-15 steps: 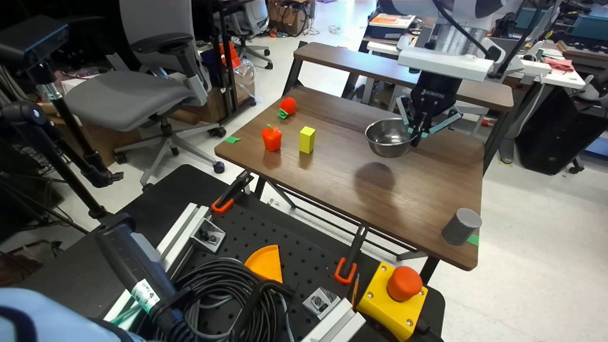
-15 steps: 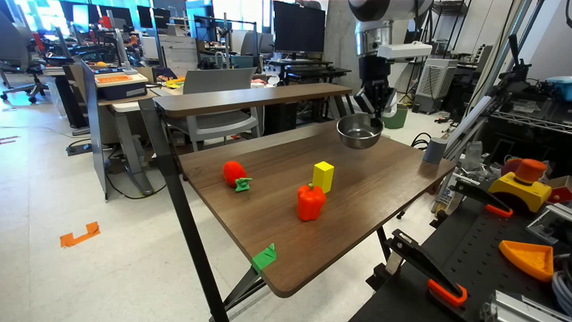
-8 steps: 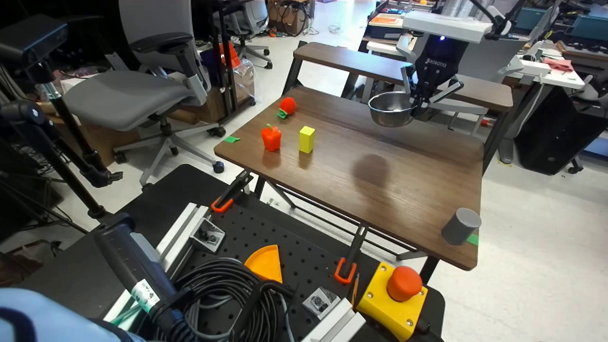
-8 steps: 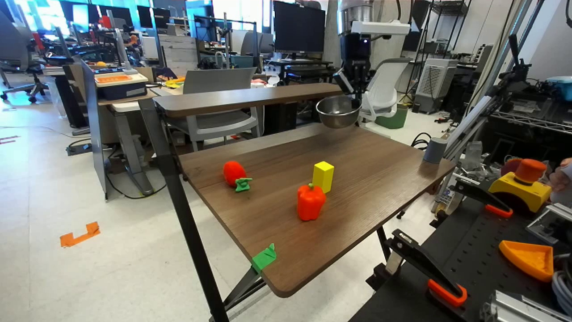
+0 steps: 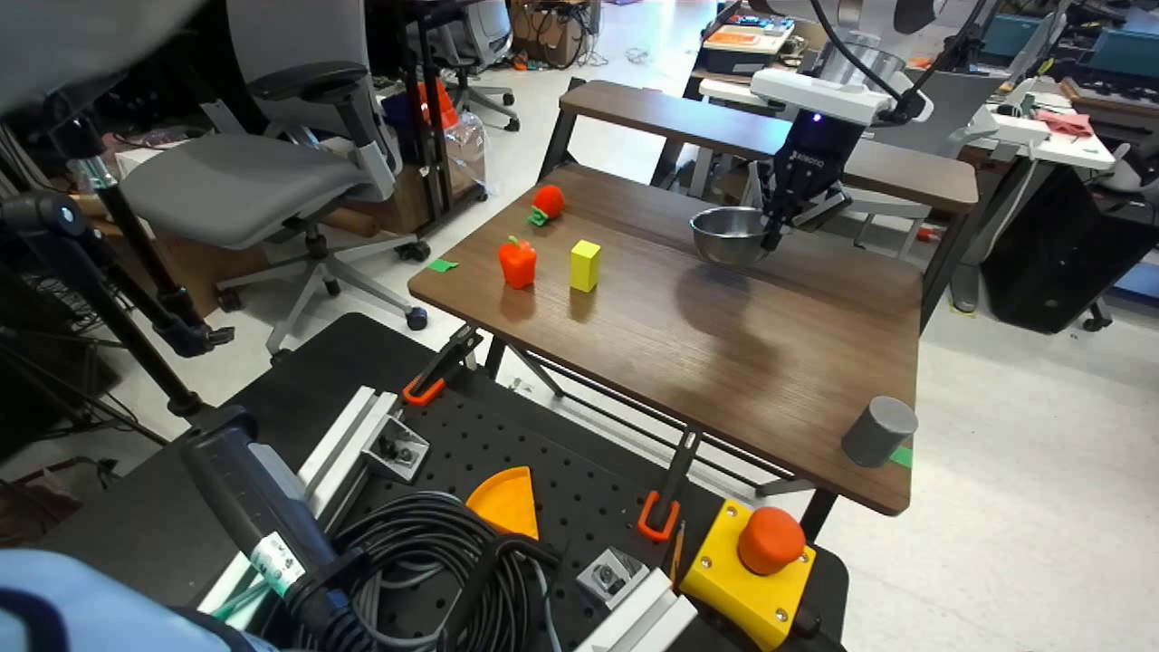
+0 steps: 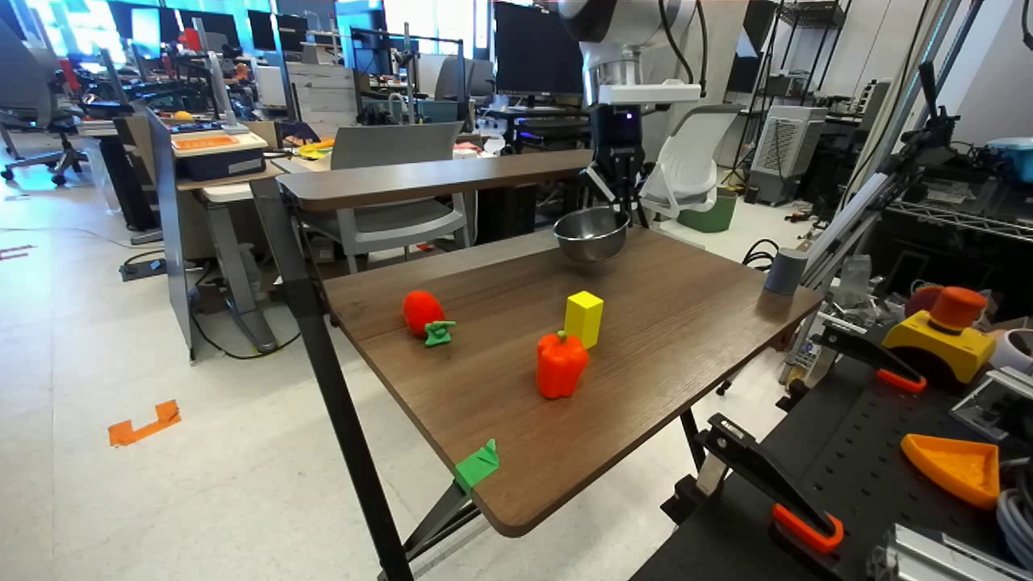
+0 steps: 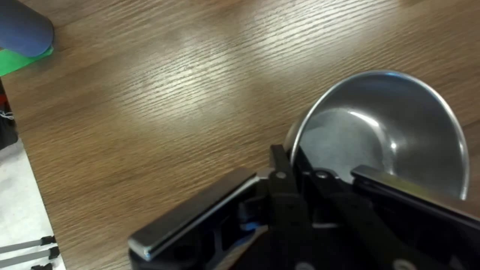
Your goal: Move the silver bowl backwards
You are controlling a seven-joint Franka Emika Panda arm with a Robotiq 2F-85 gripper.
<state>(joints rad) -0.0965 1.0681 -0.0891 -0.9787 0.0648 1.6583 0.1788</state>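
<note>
The silver bowl (image 5: 724, 246) hangs just above the rear part of the brown table, its shadow on the wood in front of it. It also shows in an exterior view (image 6: 589, 240) and in the wrist view (image 7: 345, 138). My gripper (image 7: 290, 155) is shut on the bowl's rim, one finger inside and one outside the wall. The gripper also shows in both exterior views (image 5: 771, 237) (image 6: 626, 210), at the side of the bowl. The bowl is nearly level and looks empty. The small gap between its base and the table is hard to judge.
A yellow block (image 5: 585, 266), a red pepper (image 5: 518, 263) and a red fruit-like toy (image 5: 548, 204) stand on the table (image 5: 634, 326). A grey cylinder (image 5: 878, 432) stands near a front corner. A raised wooden shelf (image 5: 670, 113) runs along the back edge.
The gripper has carried the bowl back toward the raised shelf, first rising, then coming down closer to the table. A dark blurred shape has appeared at the top left of an exterior view.
</note>
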